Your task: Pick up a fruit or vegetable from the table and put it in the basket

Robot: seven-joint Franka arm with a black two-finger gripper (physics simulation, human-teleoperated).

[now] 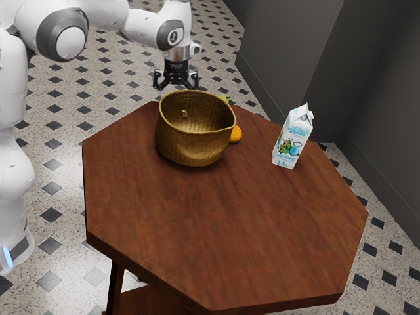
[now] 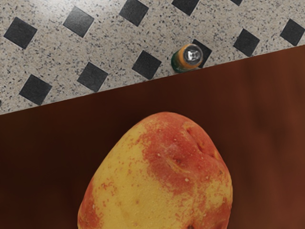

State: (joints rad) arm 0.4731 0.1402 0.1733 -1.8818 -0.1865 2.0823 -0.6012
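Note:
In the exterior view, my gripper (image 1: 176, 86) hangs behind the woven basket (image 1: 191, 147), around the height of its rim, with its two fingers wide apart. A red-and-yellow fruit or vegetable (image 2: 159, 176), maybe a potato, looms large at the wrist view's lower edge, under my hand and over the dark wood of the table (image 2: 43, 157). The basket stands upright; a small light patch (image 1: 184, 113) shows on its inner wall. An orange fruit (image 1: 236, 134) lies beside the basket, partly hidden by it. Something green (image 1: 224, 99) peeks out behind the rim.
A milk carton (image 1: 294, 138) stands on the wooden table (image 1: 230, 230), toward the exterior view's right from the basket. Beyond the table's edge, a green and orange can (image 2: 187, 57) is seen against the tiled floor (image 2: 109, 43). A dark wall (image 1: 374, 98) rises behind the table.

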